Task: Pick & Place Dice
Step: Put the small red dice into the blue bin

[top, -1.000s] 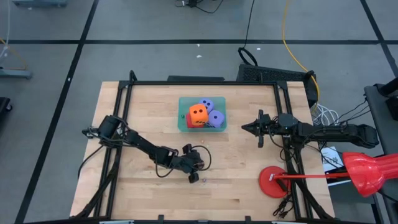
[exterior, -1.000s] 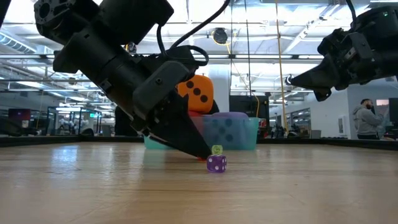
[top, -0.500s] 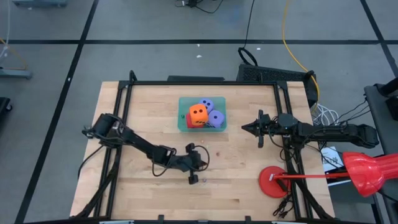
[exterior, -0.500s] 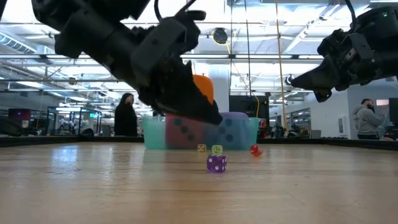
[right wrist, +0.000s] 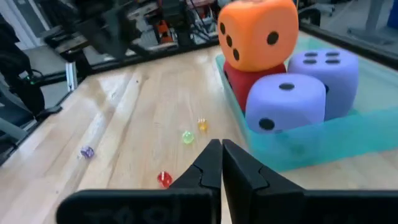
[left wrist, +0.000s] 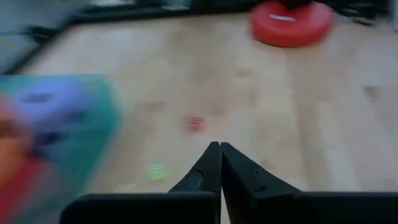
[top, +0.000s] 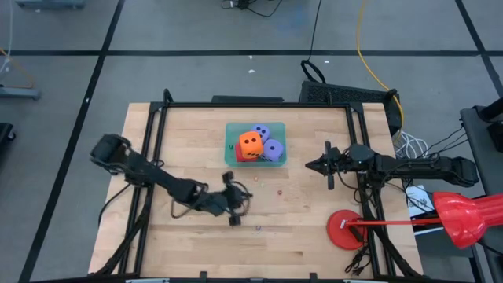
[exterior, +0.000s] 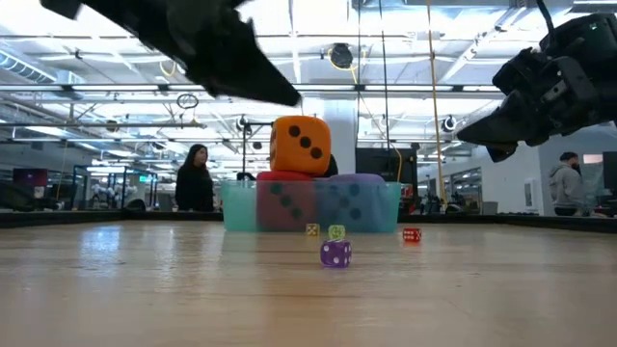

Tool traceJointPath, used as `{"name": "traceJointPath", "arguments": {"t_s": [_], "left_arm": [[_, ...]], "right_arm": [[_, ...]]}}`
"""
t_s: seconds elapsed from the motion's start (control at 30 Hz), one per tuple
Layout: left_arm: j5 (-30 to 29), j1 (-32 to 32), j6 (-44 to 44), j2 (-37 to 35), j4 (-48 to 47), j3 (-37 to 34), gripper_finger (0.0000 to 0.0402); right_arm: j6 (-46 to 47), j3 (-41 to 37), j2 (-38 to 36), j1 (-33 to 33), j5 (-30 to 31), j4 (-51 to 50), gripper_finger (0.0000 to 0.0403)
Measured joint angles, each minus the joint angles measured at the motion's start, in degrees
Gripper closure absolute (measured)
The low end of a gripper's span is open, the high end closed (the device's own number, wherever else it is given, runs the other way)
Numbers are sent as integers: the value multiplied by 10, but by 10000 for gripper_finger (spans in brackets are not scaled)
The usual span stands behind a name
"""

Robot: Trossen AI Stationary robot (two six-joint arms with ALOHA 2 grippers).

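Pale wood grain is running lengthwise across the table (top: 181,141), framed by a black metal rail. Nearest the low camera, four tiny hard-edged dice are lying on the bare boards: one translucent purple die (exterior: 335,253), one green die (exterior: 336,232), one yellow die (exterior: 312,229) and one small red die (exterior: 411,235), each apart from the others. Above them the left gripper (top: 233,220) is hanging clear of the wood, its two dark tapered fingers (left wrist: 214,167) pressed together with nothing between them.

Farther back, a translucent teal rectangular bin (top: 231,156) is sitting near the table's far edge and holding the four large foam dice: one orange die (top: 251,144) is resting on top of one red die (right wrist: 239,81), and two purple-blue dice (right wrist: 314,84) are lying beside them inside the bin, all matte, soft-looking cubes with dark round pips.

At the right edge, the right gripper (top: 310,165) is pointing toward the bin, its fingers closed on nothing. A flat red round disc (top: 343,229) is lying near the table's near right corner. Beyond the table, a person (exterior: 195,179) is standing in the room.
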Motion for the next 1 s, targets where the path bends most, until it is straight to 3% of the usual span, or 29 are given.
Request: {"name": "traceJointPath", "arguments": {"t_s": [0.17, 0.3, 0.4, 0.53, 0.67, 0.8, 0.93, 1.0], "left_arm": [[-39, -2, 20, -140, 31, -108, 399], [9, 22, 26, -273, 131, -230, 399], [41, 57, 0, -354, 146, -289, 399], [40, 110, -19, -414, 42, -304, 400], [111, 148, 58, -447, 85, -323, 400], [194, 180, 97, -483, 99, -325, 400], [206, 202, 89, -514, 88, -326, 395], [206, 211, 69, -528, 75, -326, 393]], "right_arm": [[-8, 0, 9, 14, 7, 28, 394], [-34, 0, 22, 44, 51, 44, 374], [-50, 0, 35, 62, 96, 73, 351], [-51, 0, 50, 67, 99, 118, 319], [-38, 14, 77, 73, 37, 104, 295], [-39, 31, 118, 100, 64, 95, 273], [-34, 55, 170, 132, 74, 101, 235], [-34, 67, 203, 156, 109, 99, 211]]}}
